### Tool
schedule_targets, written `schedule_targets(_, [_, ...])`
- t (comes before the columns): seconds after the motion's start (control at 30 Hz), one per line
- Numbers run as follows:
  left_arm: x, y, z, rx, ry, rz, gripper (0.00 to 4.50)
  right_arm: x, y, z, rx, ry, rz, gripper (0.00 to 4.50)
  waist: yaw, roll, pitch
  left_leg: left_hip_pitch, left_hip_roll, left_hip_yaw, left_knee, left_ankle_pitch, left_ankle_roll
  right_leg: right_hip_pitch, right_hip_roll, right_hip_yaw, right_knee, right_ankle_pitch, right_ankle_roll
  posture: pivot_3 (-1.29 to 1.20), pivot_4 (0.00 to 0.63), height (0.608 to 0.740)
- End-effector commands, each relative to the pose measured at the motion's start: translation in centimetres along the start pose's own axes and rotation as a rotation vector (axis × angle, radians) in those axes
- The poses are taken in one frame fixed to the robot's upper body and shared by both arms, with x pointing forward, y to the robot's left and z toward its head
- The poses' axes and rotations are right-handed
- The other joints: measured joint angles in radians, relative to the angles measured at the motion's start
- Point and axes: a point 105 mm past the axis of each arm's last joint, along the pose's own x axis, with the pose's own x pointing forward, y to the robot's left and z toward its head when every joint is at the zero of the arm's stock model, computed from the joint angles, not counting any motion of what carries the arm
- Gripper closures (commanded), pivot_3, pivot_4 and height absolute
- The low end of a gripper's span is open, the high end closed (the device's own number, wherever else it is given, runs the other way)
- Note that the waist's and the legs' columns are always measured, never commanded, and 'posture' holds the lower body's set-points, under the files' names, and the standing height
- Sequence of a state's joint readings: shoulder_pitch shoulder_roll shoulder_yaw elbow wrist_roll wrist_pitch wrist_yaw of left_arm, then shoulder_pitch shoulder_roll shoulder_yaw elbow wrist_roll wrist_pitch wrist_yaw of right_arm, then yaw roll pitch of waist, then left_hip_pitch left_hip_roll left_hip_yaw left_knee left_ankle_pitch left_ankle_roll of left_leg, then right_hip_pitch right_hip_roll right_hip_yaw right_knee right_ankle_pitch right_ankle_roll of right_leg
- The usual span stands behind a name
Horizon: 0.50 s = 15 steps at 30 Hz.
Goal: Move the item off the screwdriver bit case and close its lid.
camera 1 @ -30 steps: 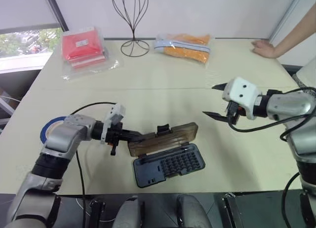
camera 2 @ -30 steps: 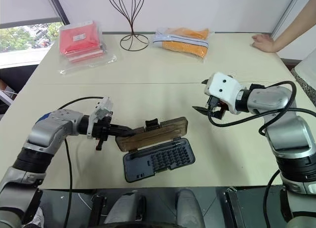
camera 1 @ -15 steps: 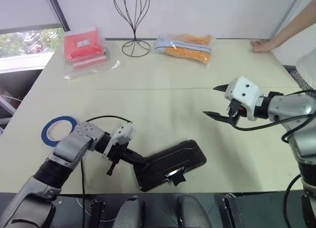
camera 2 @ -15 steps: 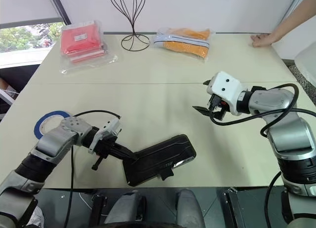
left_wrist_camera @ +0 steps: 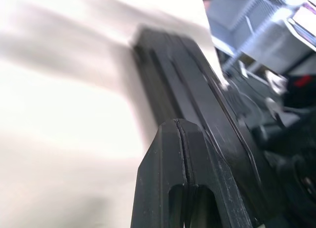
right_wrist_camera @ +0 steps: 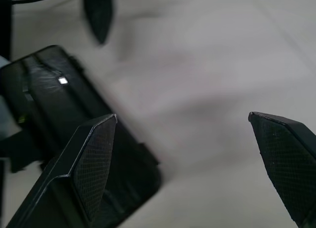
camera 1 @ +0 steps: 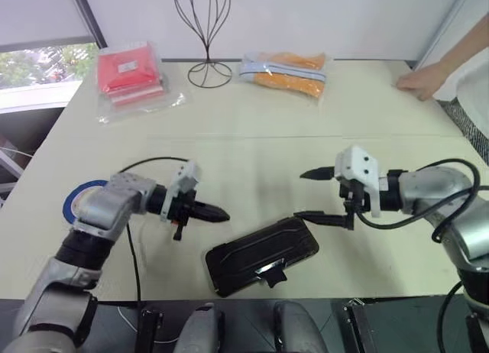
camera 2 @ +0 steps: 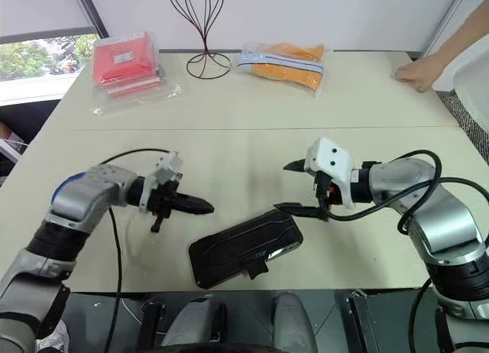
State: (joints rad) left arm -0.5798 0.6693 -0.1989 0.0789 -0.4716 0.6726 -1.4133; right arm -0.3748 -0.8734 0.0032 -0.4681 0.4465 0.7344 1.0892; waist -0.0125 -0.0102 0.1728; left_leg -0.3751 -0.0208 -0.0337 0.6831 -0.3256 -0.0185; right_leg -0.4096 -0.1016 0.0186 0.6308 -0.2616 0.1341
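The screwdriver bit case (camera 1: 262, 254) lies near the table's front edge with its dark ribbed face up. The lid is folded flat onto the tray, and the black latch tab (camera 1: 273, 273) sticks out on the near long edge. Nothing rests on the case; I cannot tell which thing is the item. My left gripper (camera 1: 216, 213) is shut and empty, pointing at the case from just left of it, a short gap away. My right gripper (camera 1: 307, 194) stands open over the case's far right corner, one fingertip (camera 1: 300, 215) close to that corner.
A blue tape roll (camera 1: 74, 202) lies by my left forearm. At the back are a red packet (camera 1: 128, 72), a wire stand (camera 1: 208, 63) and an orange packet (camera 1: 286, 72). A person's hand (camera 1: 424, 78) rests on the far right edge.
The lid swung shut onto the tray. My left gripper then drew back to the left of the case. My right gripper rolled and came down and nearer, to the case's far right corner.
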Motion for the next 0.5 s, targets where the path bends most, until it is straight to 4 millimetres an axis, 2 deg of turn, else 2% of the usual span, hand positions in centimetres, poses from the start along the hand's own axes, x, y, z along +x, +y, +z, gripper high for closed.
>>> schedule_targets(0.03, [-0.6, 1.4, 1.0, 0.001, -0.040, 0.065, 4.50, 0.9, 1.8, 0.4, 0.019, -0.048, 0.096, 0.88, 0.000, 0.000, 0.000, 0.000, 0.000, 0.000, 0.000, 0.000, 0.000, 0.000, 0.000, 0.000, 0.000, 0.000, 0.000, 0.00, 0.150, 0.740])
schedule_targets(0.23, [0.6, 2.6, 0.4, -0.006, -0.018, 0.087, 4.50, 2.8, 3.8, -1.0, 0.070, -0.039, 0.185, 4.04, 0.000, 0.000, 0.000, 0.000, 0.000, 0.000, 0.000, 0.000, 0.000, 0.000, 0.000, 0.000, 0.000, 0.000, 0.000, 0.00, 0.150, 0.740])
schedule_targets(0.27, [1.0, 2.7, 0.1, -0.003, -0.005, 0.083, 4.50, 3.2, 4.1, -1.5, 0.077, -0.029, 0.201, 4.46, 0.000, 0.000, 0.000, 0.000, 0.000, 0.000, 0.000, 0.000, 0.000, 0.000, 0.000, 0.000, 0.000, 0.000, 0.000, 0.00, 0.150, 0.740])
schedule_targets(0.5, [2.5, 2.6, -0.9, 0.038, 0.066, 0.036, 4.50, 4.7, 6.7, -3.4, 0.105, 0.018, 0.321, 4.46, 0.000, 0.000, 0.000, 0.000, 0.000, 0.000, 0.000, 0.000, 0.000, 0.000, 0.000, 0.000, 0.000, 0.000, 0.000, 0.00, 0.150, 0.740])
